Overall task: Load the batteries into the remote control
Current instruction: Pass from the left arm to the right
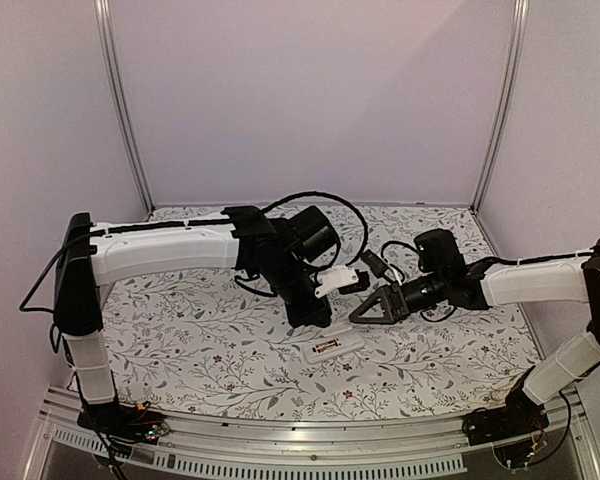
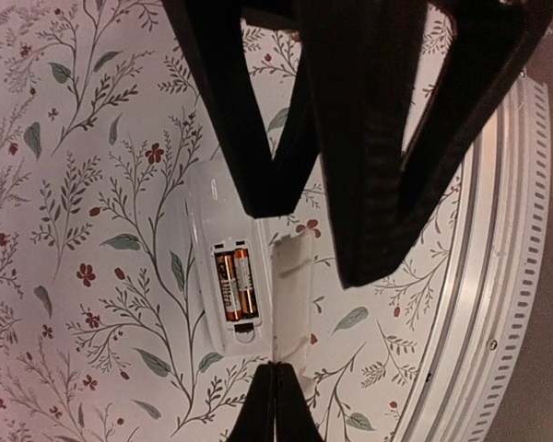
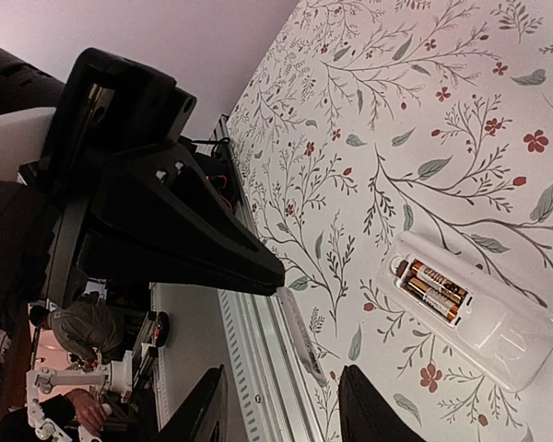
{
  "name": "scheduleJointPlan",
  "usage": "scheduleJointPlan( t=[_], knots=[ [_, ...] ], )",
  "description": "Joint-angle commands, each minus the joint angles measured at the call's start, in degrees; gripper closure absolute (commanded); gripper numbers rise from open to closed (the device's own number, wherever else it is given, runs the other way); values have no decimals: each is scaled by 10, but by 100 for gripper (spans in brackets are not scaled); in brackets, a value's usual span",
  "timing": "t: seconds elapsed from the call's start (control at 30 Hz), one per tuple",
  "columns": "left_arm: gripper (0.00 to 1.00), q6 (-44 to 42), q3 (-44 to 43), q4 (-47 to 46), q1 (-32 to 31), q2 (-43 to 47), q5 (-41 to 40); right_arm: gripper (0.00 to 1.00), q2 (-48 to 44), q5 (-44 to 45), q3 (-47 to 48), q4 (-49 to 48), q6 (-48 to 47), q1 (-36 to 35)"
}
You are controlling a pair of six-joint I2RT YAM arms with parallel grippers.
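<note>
White remote control lengthwise left-right, batteries inside; left jaws together, right jaws apart.

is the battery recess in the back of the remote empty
No, two batteries lie side by side in the open recess of the remote control, which rests back up on the cloth.

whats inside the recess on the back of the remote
Two batteries lie side by side in the recess of the remote control. The contacts under them and the button face, against the cloth, are covered.
</note>
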State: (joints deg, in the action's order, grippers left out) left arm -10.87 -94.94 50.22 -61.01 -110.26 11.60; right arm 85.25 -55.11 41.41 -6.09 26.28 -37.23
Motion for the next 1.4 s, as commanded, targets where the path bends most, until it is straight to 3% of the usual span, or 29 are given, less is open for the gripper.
scheduleJointPlan(
  t=[0.0,0.27,0.53,0.6,0.67,0.77,0.93,1.1,1.2,1.37],
  knots=[
    [100,9,17,-27,5,24,27,62,8,-17,18,-11,2,-13],
    [100,9,19,-34,5,26,39,70,15,-17,22,-12,0,-19],
    [100,13,22,-40,8,32,42,100,14,-28,22,-12,-2,-21],
    [100,14,24,-42,9,36,45,100,11,-32,23,-12,-1,-22],
    [90,18,26,-43,9,42,48,100,6,-30,22,-13,-1,-23],
    [61,28,29,-40,13,61,77,100,-12,-28,18,-13,-5,-23],
    [45,69,63,-75,45,120,164,100,-62,-17,13,-10,-24,-29],
    [16,143,119,-135,81,189,235,100,-123,28,32,53,-79,-55],
    [10,206,160,-181,102,219,300,100,-153,85,65,141,-162,-89],
    [15,315,212,-253,115,234,421,100,-199,189,91,193,-247,-152]
  ],
)
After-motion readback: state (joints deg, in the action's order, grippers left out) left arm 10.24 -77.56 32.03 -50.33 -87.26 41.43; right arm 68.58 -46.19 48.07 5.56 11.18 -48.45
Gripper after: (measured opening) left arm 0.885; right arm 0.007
